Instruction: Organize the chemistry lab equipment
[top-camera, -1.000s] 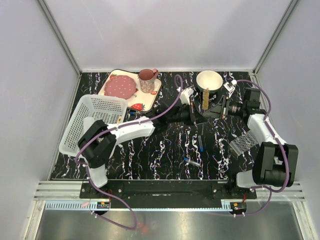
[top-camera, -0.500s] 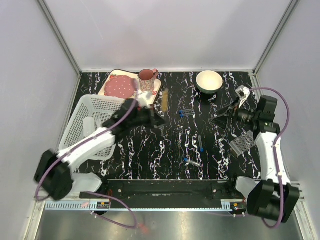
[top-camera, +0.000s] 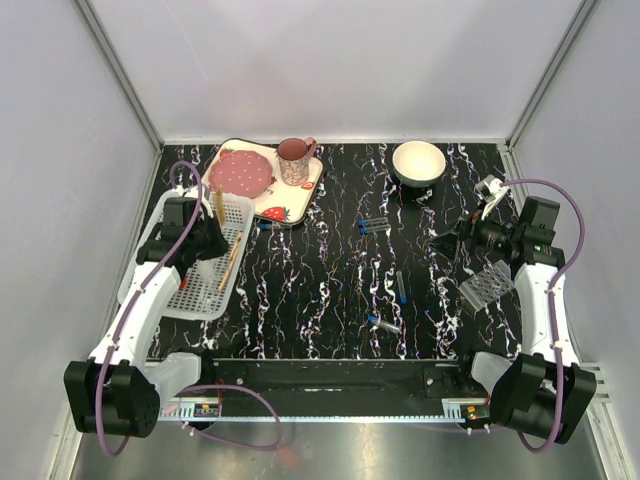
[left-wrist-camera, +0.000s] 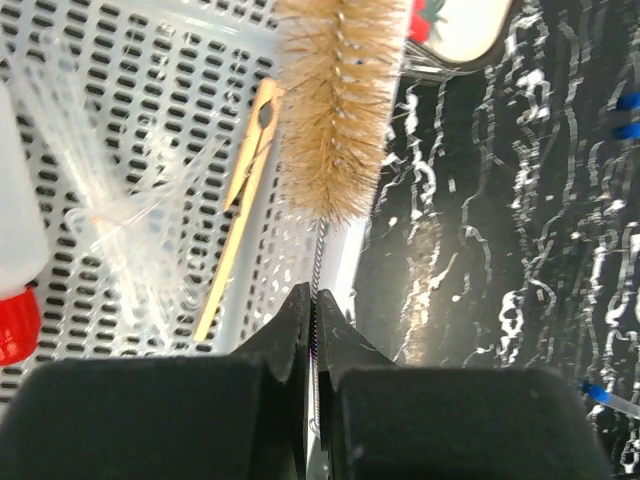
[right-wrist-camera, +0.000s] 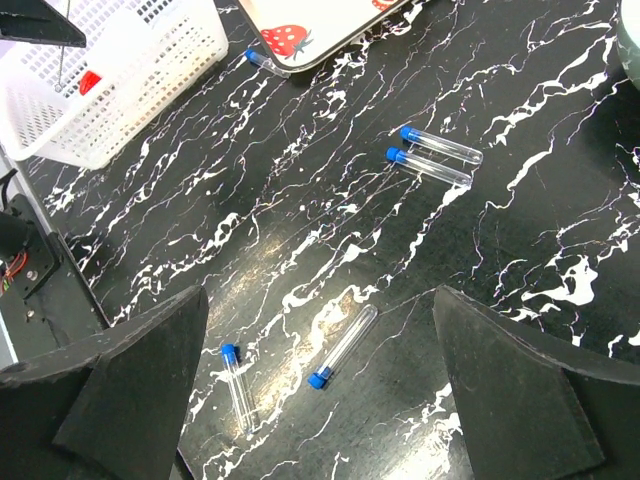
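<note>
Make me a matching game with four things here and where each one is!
Things
1. bristly tan bottle brush
2. long wooden clip
3. round pink plate
4. clear perforated plastic rack

Places
A. on the strawberry-print tray
B. lying in the white plastic basket
C. on the black marbled table, beside the right arm
D. pinched by its wire stem in the left hand

Pairs: 1-D, 2-B, 3-A, 4-C
</note>
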